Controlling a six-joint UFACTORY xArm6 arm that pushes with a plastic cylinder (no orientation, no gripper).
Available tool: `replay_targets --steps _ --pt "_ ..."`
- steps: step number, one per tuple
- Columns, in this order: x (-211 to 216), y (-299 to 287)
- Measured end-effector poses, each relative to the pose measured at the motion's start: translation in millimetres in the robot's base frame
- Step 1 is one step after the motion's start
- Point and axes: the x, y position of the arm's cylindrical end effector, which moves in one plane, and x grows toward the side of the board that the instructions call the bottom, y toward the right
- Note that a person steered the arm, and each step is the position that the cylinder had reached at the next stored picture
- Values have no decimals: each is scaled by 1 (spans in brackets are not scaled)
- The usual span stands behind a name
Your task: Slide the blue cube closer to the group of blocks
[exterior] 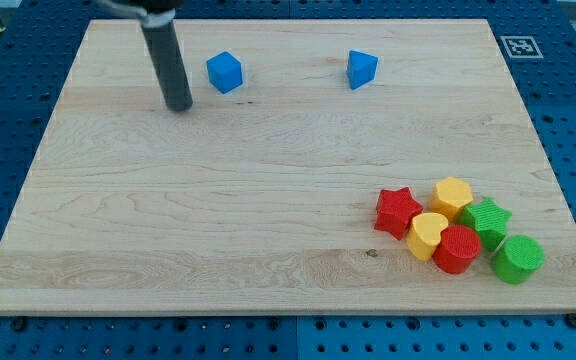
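- Nearest you, along the view's bottom edge, you have the front rim of the wooden counter [168, 300], set on a blue pegboard base [8, 180] that frames it on every side.
- At the view's lower right the group of blocks sits packed together. The green cylinder [517, 258] is the one closest to the bottom right corner, with the red cylinder [456, 248] just beside it on the view's left.
- The yellow heart [426, 234] touches the red cylinder and lies between it and the red star [398, 210], which marks the group's left end.
- The green star [488, 219] sits just above the green cylinder, and the yellow hexagon [453, 195] is at the group's top, between the red star and the green star.
- Farther back, toward the view's top, you will see the blue triangular block [362, 68] standing alone, well apart from the group and right of centre.
- The blue cube [224, 72], the task's block, sits near the view's top, left of centre, well apart from the group and from the blue triangular block.
- My tip [179, 106] rests just to the view's left of the blue cube and slightly lower, apart from it with a narrow strip of bare wood between them. The rod rises from there out of the view's top.
- This arm carries no gripper, so there is nothing to open or close and nothing is held.
- At the far right corner a black and white marker tag [516, 46] lies on the base.
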Motion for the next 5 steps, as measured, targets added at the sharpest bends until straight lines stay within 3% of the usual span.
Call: replay_targets --steps 1,4,5 --pt "-41 2" --pt "-37 67" --pt "-13 68"
